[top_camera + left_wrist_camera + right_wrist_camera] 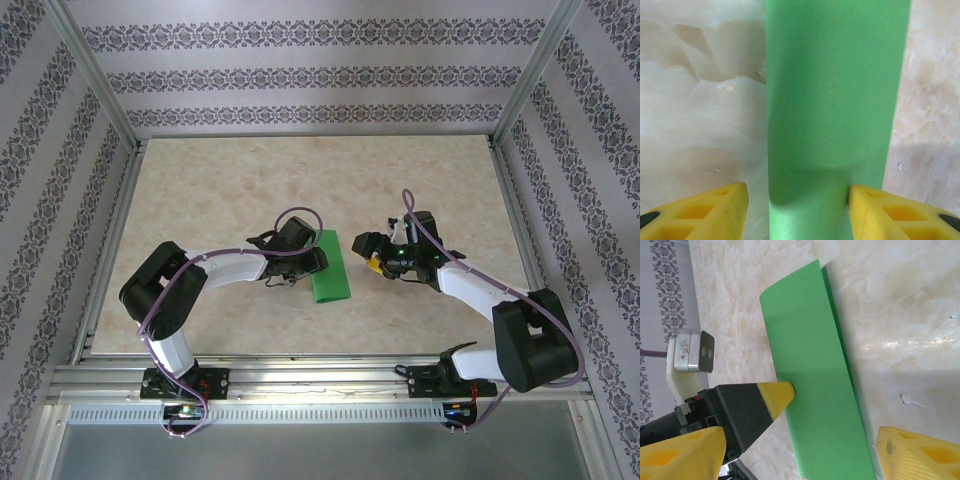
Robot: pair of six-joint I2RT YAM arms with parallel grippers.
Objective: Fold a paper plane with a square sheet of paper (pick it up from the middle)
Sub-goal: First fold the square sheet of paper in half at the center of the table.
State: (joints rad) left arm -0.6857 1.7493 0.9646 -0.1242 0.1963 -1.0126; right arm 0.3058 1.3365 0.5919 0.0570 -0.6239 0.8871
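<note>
Folding is judged barely begun. From above, the square sheet of paper [332, 266] is seen doubled into a strip near the middle of the table [250, 180]. The left gripper [319, 261] is placed at its left edge and the right gripper [366, 254] just beside it. At the left wrist, parted jaws are seen straddling the strip's left edge, ungripped. At the right wrist, jaws are held wide and empty. Nose and wing folds are left.

No writing can be read anywhere. The closest thing to a label is a small red mark on the side of the silver camera box [690, 351], seen from the right wrist, and it is too small and blurred to make out. The green sheet of paper [815, 380] is plain on the face that shows. The wall [300, 70] carries only a repeated ornamental pattern in bands — no letters, no numerals.
</note>
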